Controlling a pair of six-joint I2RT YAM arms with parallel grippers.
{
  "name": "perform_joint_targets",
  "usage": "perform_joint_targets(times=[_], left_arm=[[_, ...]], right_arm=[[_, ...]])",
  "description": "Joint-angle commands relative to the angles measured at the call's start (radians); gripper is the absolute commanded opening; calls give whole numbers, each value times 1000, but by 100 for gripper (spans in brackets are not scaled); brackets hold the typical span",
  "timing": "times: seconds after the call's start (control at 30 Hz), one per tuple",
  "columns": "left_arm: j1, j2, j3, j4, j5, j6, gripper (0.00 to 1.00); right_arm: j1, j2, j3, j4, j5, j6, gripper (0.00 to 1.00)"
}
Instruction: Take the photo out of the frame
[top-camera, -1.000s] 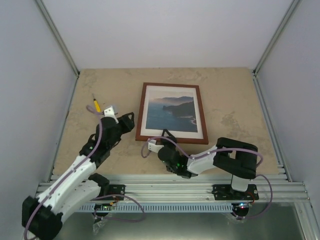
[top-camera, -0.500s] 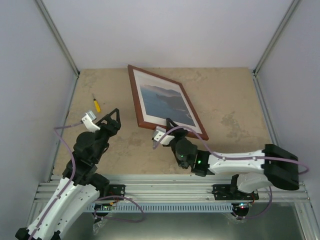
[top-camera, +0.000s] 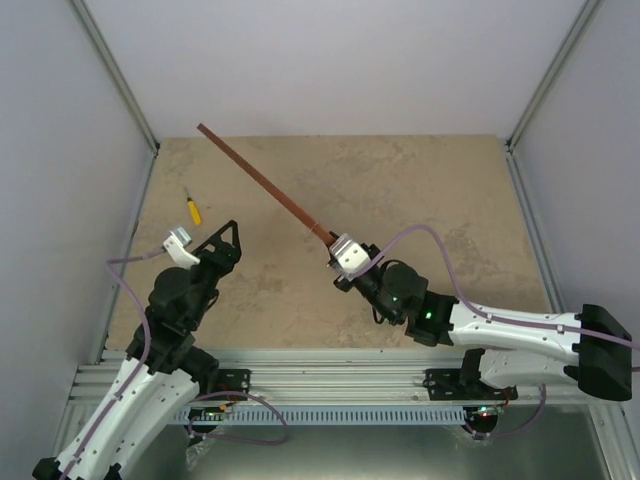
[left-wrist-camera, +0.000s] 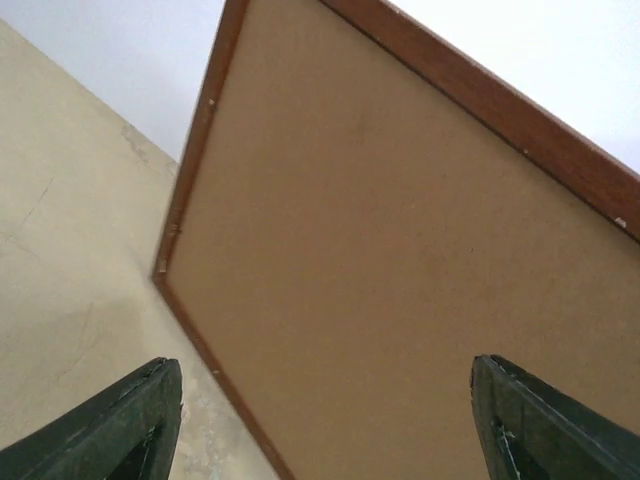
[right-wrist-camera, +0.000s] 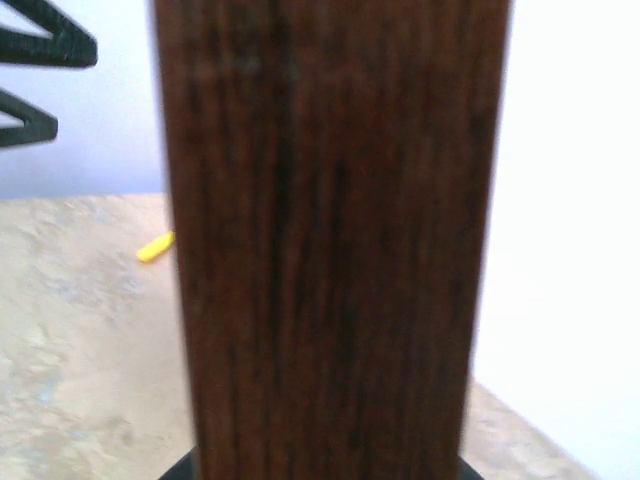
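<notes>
One frame (top-camera: 262, 180) edge sits in right claw (top-camera: 332, 244).

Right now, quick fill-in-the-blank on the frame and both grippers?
The right gripper is shut on the edge of the ____.
The left gripper is ____ and holds nothing.
The left wrist view faces the frame's plain brown ____ side.
A small tool with a ____ handle lies on the table.
Missing words: frame; open; back; yellow.
</notes>
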Motion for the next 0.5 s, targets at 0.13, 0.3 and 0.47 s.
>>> perform_joint_targets(times=[0.13,0.3,0.47], left_arm=[[5,-2,-31,7,5,-23,82],[6,17,-39,9,4,-19,83],[5,54,-52,27,6,-17,84]], right_arm=[[-208,-88,-46,257,-308,623,0],[-327,-104,-102,266,-418,850,0],[-447,-115,-169,266,-523,1054,0]])
